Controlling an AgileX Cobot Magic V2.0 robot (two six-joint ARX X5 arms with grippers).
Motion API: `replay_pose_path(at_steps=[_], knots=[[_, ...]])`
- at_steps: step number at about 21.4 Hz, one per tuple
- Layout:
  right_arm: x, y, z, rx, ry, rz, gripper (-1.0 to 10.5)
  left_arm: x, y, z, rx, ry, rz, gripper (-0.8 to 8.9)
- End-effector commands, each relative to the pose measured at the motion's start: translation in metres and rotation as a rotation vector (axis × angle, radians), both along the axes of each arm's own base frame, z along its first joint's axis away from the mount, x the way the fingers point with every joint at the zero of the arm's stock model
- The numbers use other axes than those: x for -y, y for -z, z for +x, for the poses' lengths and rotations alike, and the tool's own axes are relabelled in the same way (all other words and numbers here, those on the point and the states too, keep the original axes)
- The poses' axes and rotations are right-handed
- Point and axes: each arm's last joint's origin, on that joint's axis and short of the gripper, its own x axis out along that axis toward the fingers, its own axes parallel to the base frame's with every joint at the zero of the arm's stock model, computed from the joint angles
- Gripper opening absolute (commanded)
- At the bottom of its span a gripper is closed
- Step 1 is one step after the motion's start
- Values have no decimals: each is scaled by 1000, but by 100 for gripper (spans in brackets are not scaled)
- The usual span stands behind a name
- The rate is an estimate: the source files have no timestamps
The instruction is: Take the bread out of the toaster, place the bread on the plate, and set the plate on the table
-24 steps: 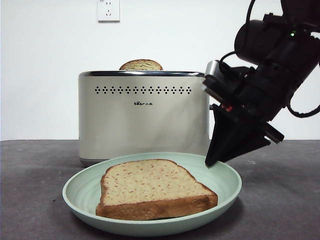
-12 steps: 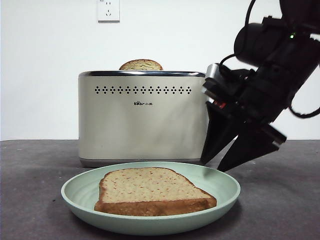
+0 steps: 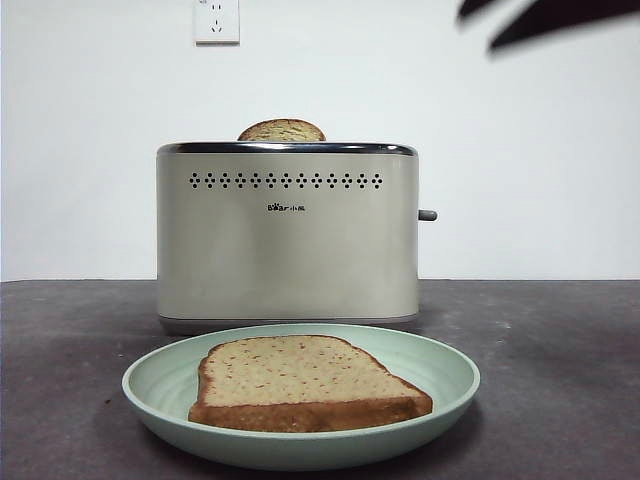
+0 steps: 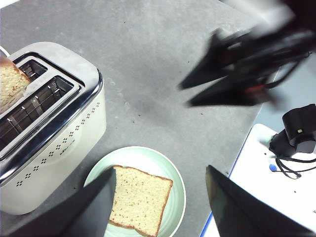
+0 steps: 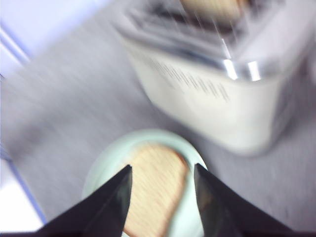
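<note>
The bread lies flat on the mint-green plate, which rests on the dark table in front of the cream toaster. A second slice pokes out of the toaster's slot. My right gripper is open and empty, high above at the top right; its wrist view, blurred, looks down on the bread between its jaws. My left gripper is open and empty, high above the plate and toaster.
The toaster's lever sticks out on its right side. A wall socket is on the white wall behind. A white stand with a black device sits beyond the table's edge.
My right gripper opened off the plate's right rim, and the tilted plate settled flat on the table. The gripper then rose quickly to the top right of the front view.
</note>
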Motion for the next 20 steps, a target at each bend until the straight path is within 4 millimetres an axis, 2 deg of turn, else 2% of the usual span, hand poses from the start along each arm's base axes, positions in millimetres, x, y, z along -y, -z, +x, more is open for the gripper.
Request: replay_pose_path(at_steps=[1,3,5,9,20], knots=[[6,-15,-20,51,-20,56,145,2,-5,1,18,9,-7,264],[11,-19,-35,71,-43,73,89,3,-5,1,15,9,-6,160],[16,-19,-44,59,-52,63,3,3,-4,1,13,10,-3,17],[18,-14,-48,9,-51,32,4,3,-4,1,13,9,-4,7],[21,-16,-52,28,-51,44,4,3,-5,1,18,9,-8,7]])
